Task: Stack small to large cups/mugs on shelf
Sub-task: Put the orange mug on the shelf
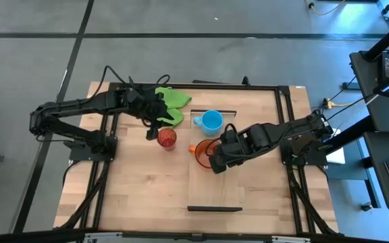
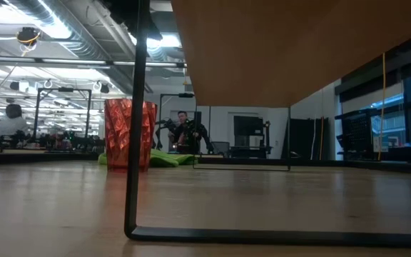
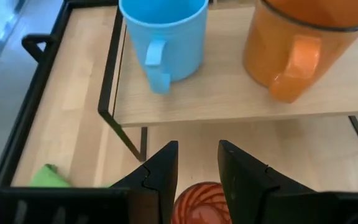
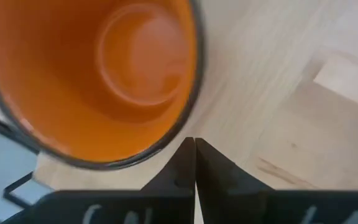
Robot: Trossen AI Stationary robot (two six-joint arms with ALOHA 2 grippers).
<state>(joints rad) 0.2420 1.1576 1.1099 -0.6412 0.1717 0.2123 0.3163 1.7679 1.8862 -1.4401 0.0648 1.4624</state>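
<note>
The light-blue mug [image 1: 212,121] and the wider orange mug [image 1: 203,154] stand upright on the pale shelf [image 1: 215,192], handles toward the table's left. The ribbed red cup [image 1: 167,138] stands on the tabletop just left of the shelf; the low view shows the red cup [image 2: 129,134] beside the shelf's dark leg [image 2: 138,121]. My left gripper [image 3: 197,168] is open and hovers above the red cup [image 3: 201,202], facing both mugs. My right gripper [image 4: 194,155] is shut, its tips by the orange mug's rim [image 4: 188,127]. My right gripper's shut fingertips [image 4: 190,149] stand just outside the orange mug's rim, coming from the table's right and slanting down. I cannot tell whether they touch it. The mug stays upright on the shelf.
A green cloth [image 1: 171,100] lies at the far edge, behind my left arm. The black table frame [image 1: 282,135] runs along both sides. The shelf's near half, up to its dark end bar [image 1: 215,208], is bare.
</note>
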